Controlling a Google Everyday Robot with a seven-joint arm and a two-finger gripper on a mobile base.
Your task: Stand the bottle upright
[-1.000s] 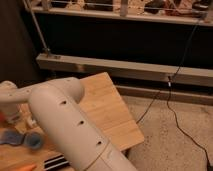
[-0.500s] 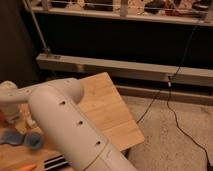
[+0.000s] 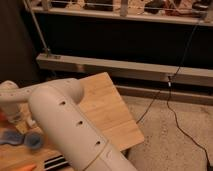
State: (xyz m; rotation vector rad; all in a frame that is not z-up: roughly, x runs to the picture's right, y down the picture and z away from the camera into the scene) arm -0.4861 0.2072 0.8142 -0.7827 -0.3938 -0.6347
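Robot arm (image 3: 75,130) fills the lower left foreground, a thick white tube w/ a row of small dark holes. It runs up from the bottom edge, bends, then reaches left over the wooden table (image 3: 107,107).

The gripper (image 3: 14,116) is at the far left edge, below the arm's last white joint and low over the table's left end. Most of it is hidden behind the arm. Open or closed: can't tell.

The bottle (image 3: 31,121) is prob. the small whitish bit showing just beside the arm's near side, betw. the gripper and the blue disc (image 3: 33,140). Only a sliver is visible, so whether it's lying or upright, or touched by the gripper, can't be told.

The blue disc sits on the table right at the arm's edge. A second bluish piece (image 3: 9,136) lies to its left, near the frame edge. A bit of orange (image 3: 2,116) shows at the far left. A black-and-white striped flat piece (image 3: 54,162) pokes out under the arm at the bottom.

The right half of the table is bare wood. Behind it, a pale metal rail (image 3: 125,70) runs across a dark background. A black cable (image 3: 175,107) drops from the rail area to the speckled floor (image 3: 175,145) at right.
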